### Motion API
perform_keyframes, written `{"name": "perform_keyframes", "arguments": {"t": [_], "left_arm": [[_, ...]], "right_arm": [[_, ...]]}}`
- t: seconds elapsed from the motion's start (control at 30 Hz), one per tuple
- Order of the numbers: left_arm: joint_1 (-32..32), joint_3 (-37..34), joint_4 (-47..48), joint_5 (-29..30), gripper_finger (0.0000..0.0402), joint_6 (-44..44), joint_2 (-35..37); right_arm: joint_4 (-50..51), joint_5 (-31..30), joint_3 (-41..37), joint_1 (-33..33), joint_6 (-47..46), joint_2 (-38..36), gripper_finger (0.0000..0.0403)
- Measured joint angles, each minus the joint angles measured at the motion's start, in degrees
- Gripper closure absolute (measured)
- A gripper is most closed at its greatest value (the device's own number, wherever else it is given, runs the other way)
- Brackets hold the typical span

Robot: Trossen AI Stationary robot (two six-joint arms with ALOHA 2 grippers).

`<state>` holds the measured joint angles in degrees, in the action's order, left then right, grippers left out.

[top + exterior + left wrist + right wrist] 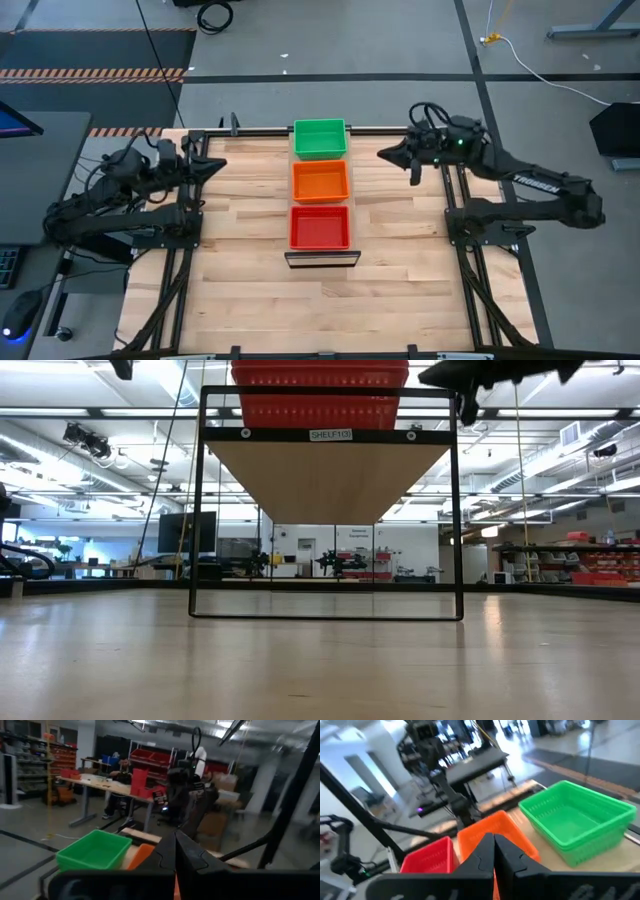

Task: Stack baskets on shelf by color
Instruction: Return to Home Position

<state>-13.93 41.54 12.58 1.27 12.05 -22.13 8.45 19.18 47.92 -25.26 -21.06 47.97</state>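
Observation:
On the shelf (322, 259), a raised board in a black frame, three basket stacks stand in a row: green (320, 138) farthest, orange (320, 181) in the middle, red (320, 227) nearest. The low view shows the red stack (320, 395) on the board's top. My left gripper (218, 167) hangs shut left of the shelf, and my right gripper (384, 153) hangs shut right of the green stack; both are raised and hold nothing. The left wrist view shows the green stack (92, 851) ahead of the left fingers (176, 852). The right wrist view shows green (580, 820), orange (495, 837) and red (427, 857).
The shelf frame (325, 505) stands on the slatted tabletop (400, 290), with bare wood to its left, right and near side. Black rails (460, 200) run along both table sides. A person sits at a far desk (120, 775) in the room beyond.

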Motion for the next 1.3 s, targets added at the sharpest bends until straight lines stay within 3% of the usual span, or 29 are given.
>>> {"name": "perform_keyframes", "arguments": {"t": [0.2,0.33,0.5,0.63,0.8,1.0,1.13,1.3], "left_arm": [[-0.4,-4.7,0.5,1.3,0.0401,-2.6,1.0],[-0.5,-13.8,-9.1,0.5,0.0401,2.7,4.3],[-0.5,-21.2,-21.7,0.5,0.0401,3.0,8.1],[-0.5,-22.4,-22.6,-0.6,0.0401,5.1,8.4],[-0.5,-22.4,-22.9,-4.7,0.0401,5.3,8.3],[-0.5,-23.0,-22.2,-5.0,0.0401,3.1,8.3],[-0.5,-28.9,-30.3,-5.0,0.0401,5.7,9.4],[-0.5,-37.7,-44.1,-4.8,0.0401,9.0,10.0]], "right_arm": [[-13.5,2.1,-9.3,-2.8,-0.7,-0.7,0.04],[-17.3,3.8,-14.2,-6.5,-3.6,-1.5,0.04],[-29.7,9.2,-19.9,-11.1,-9.4,-2.8,0.04],[-33.3,10.0,-23.0,-13.3,-11.2,-3.6,0.04],[-33.3,16.0,-24.0,-14.3,-11.4,-3.5,0.04],[-32.4,19.7,-24.2,-14.8,-10.2,-3.9,0.04],[-36.1,20.2,-28.6,-16.7,-11.8,-3.8,0.04],[-49.0,21.2,-34.7,-19.0,-18.1,-3.8,0.04]]}}
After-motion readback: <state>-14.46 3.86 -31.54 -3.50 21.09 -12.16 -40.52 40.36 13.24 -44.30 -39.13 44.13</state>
